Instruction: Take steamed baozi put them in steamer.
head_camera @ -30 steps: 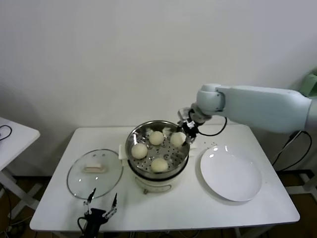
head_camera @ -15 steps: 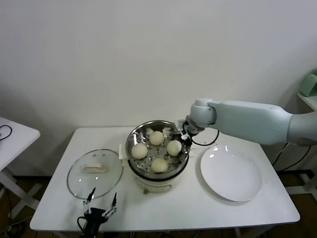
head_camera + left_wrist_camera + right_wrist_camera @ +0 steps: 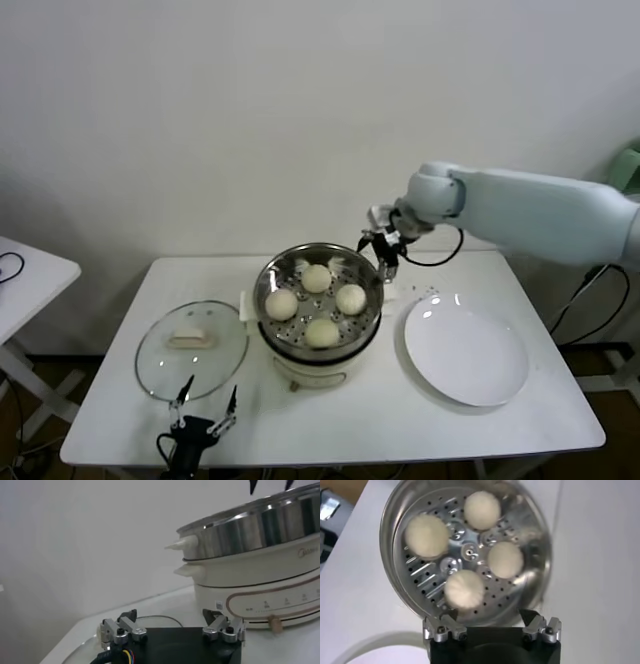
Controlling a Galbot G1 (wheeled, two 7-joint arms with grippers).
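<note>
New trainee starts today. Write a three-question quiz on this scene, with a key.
1. How many baozi lie in the steamer?
2. True or false: the plate holds one bun.
3. Which hand is above the steamer's far rim: A) left, B) right?

Key:
1. Four.
2. False; it is bare.
3. B. The right hand hangs open there, holding nothing; the left hand sits low at the table's near edge, by the glass lid.
</note>
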